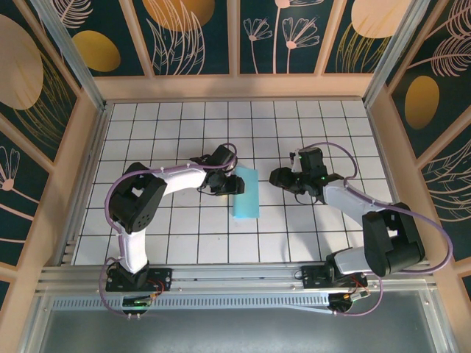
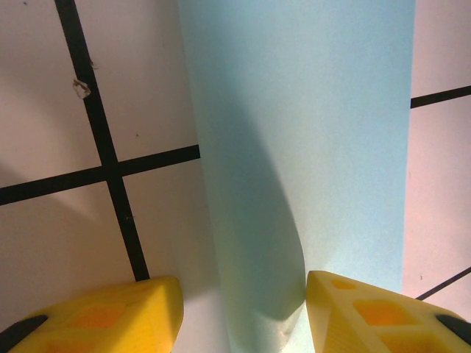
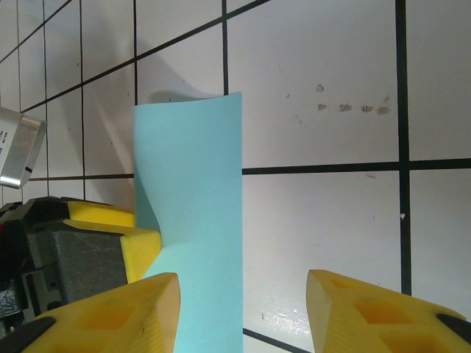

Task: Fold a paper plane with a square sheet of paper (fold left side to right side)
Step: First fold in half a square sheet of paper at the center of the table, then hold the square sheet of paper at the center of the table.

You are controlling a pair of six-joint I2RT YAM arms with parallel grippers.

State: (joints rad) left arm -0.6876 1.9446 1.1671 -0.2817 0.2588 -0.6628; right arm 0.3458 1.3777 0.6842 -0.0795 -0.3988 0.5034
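On the gridded bench [image 1: 176,132], the bulging fold of the square sheet of paper [image 1: 246,193] is best pressed flat by the open left claw [image 2: 243,283], with the open right claw [image 3: 243,279] kept clear.

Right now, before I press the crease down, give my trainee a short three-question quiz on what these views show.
1. True or false: the blue paper lies spread out as a full open square.
2. Short answer: are the right gripper's jaws open or shut?
3. Pick one: in the overhead view, which gripper is right at the paper's left edge?
A. the left gripper
B. the right gripper
C. neither

Key:
1. False. The paper is folded over into a narrow strip.
2. Open.
3. A. The right gripper sits apart, off to the paper's right.
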